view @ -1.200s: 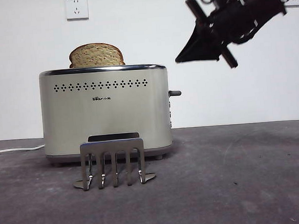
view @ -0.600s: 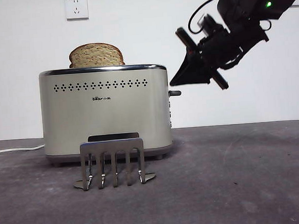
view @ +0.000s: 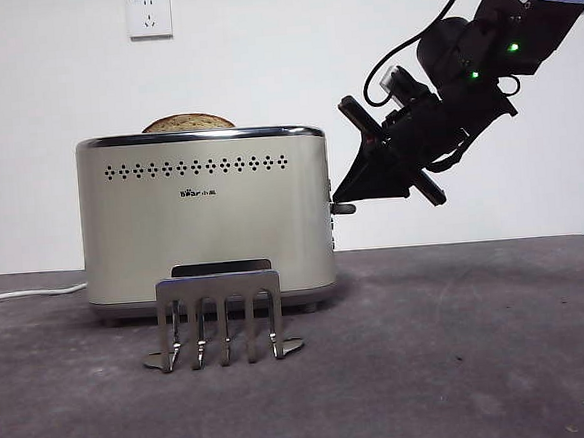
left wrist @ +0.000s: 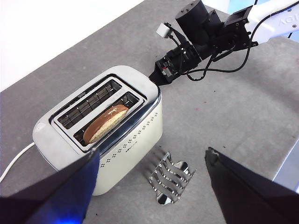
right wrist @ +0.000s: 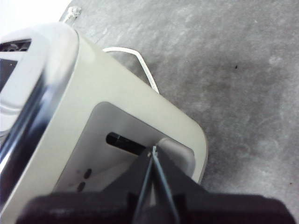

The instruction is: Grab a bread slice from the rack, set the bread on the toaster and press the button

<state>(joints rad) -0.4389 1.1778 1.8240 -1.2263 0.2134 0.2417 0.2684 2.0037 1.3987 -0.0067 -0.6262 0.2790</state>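
The slice of bread [view: 188,122] sits sunk in the front slot of the cream toaster [view: 207,215]; only its domed top shows above the rim. The left wrist view shows it low in the slot [left wrist: 106,122]. The empty silver rack [view: 221,319] stands in front of the toaster. My right gripper [view: 343,197] is shut, and its tip rests on the toaster's side lever [view: 343,208], which the right wrist view shows too [right wrist: 175,147]. My left gripper [left wrist: 152,150] is open and empty, high above the toaster and rack [left wrist: 169,177].
A white cord [view: 32,292] runs left from the toaster along the dark table. A wall socket [view: 149,15] is on the white wall behind. The right arm [left wrist: 205,32] reaches in over the table beside the toaster's lever end.
The right gripper has come down and left onto the lever. The lever has moved down, and the bread has sunk from standing tall to just its top showing.
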